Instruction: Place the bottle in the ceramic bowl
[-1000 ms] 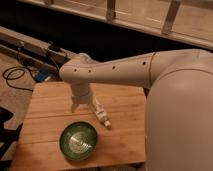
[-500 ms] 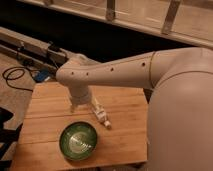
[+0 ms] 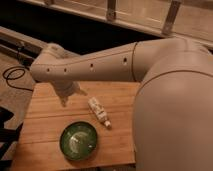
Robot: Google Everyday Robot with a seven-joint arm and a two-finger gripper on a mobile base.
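The gripper hangs over the left part of the wooden table. Its jaws appear spread and empty, though the view there is dim. Just right of it and nearer, the ceramic bowl holds nothing. Further right, the bottle lies flat on the table, apart from the bowl. The step in hand is judged to be the approach. Next, shift the gripper right, lower it, and set the jaws across the bottle's body.

The wooden tabletop is carrying two things. The bowl is sitting upright on it. The bottle is lying on its side just behind and right of the bowl, not touching it. The pincer is hovering behind the bowl, jaws apart, empty.
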